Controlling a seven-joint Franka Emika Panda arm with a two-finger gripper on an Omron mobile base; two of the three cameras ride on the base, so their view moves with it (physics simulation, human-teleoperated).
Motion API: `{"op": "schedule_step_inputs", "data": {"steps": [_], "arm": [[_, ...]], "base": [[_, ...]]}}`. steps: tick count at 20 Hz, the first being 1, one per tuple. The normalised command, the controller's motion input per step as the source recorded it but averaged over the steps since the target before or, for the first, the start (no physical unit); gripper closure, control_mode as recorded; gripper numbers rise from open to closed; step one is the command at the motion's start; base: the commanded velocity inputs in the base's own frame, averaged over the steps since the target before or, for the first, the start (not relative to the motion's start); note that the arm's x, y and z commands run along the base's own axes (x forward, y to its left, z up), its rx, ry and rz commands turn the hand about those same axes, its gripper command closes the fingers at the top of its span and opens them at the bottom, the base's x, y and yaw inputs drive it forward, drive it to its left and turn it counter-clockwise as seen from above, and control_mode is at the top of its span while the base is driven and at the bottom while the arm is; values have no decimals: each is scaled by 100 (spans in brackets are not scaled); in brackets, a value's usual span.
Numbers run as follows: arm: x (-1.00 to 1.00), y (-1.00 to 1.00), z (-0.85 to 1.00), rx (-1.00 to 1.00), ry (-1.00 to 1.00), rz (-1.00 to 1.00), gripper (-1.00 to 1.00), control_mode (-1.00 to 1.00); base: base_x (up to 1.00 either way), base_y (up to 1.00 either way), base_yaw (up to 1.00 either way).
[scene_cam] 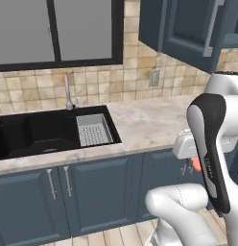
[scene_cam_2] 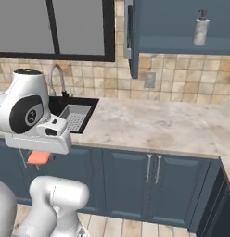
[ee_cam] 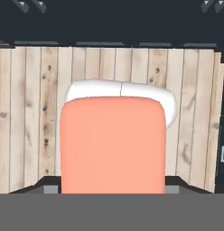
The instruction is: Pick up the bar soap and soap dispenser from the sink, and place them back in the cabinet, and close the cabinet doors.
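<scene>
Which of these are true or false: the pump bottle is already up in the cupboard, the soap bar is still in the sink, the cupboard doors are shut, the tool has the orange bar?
1. The soap dispenser stands on the shelf of the cabinet. True.
2. The bar soap lies in the sink. False: it hangs low in front of the counter, over the wooden floor.
3. The cabinet doors are shut. False: they stand open.
4. The tool holds the bar soap. True: the hand view shows it right at the fingers.
</scene>
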Motion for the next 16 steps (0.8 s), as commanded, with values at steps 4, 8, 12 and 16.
{"op": "schedule_step_inputs", "data": {"steps": [4, 8, 12, 16], "arm": [[0, 0, 0, 0, 0, 0, 100, 100], [0, 0, 0, 0, 0, 0, 100, 100], [0, 0, 0, 0, 0, 0, 100, 100], [0, 0, 0, 0, 0, 0, 100, 100]], "base": [[0, -61, 0], [0, -53, 0], [0, -49, 0], [0, -49, 0]]}}
